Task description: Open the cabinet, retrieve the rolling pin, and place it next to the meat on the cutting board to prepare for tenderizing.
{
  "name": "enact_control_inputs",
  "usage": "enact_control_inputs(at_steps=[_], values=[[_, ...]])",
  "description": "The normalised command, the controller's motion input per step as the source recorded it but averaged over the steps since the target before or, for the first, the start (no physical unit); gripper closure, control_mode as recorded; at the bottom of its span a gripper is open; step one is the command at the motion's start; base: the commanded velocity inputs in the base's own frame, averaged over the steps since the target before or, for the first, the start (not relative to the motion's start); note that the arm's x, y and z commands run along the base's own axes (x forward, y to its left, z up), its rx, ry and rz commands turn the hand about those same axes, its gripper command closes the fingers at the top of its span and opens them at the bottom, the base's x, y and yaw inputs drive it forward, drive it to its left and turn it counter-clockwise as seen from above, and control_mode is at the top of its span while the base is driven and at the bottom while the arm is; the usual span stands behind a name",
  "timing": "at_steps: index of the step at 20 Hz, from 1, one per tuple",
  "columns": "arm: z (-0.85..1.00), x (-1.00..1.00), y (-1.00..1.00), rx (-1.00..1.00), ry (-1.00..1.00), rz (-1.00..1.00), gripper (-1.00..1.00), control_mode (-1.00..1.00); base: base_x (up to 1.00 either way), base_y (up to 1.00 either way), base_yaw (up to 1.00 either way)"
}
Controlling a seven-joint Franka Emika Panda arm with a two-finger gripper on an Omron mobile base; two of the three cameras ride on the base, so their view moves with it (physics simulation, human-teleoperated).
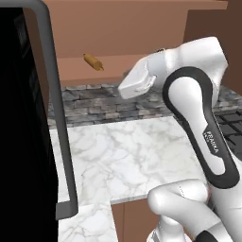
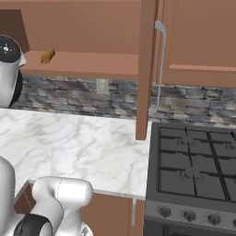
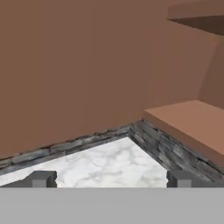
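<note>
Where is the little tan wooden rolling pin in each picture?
Left base view: the slim light-tan wooden rolling pin lies on the open brown cabinet's bottom shelf, upper middle, left of the white arm.
Right base view: it lies far upper left, on that shelf.
Hand view: not in it.
Shared landmark: the grey stone backsplash below the shelf.

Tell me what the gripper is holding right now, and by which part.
Nothing is held. The gripper is open, with bare counter between its fingertips. The rolling pin lies untouched on the shelf of the opened cabinet.
</note>
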Motion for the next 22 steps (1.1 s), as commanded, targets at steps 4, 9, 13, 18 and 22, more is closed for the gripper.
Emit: enact_control_inputs(at_steps=[4,9,13,18,22], values=[[0.0,0.32,-0.14,0.0,0.0,-0.37,-1.0,-1.0,0.0,0.0,0.0],[0.0,0.35,-0.12,0.0,0.0,-0.36,-1.0,-1.0,0.0,0.0,0.0],[0.03,0.4,-0.1,0.0,0.0,-0.33,-1.0,-1.0,0.0,0.0,0.0],[0.08,0.39,-0.1,0.0,0.02,-0.31,-1.0,-1.0,0.0,0.0,0.0],[0.06,0.39,-0.12,0.0,0.03,-0.3,-1.0,-1.0,0.0,0.0,0.0]])
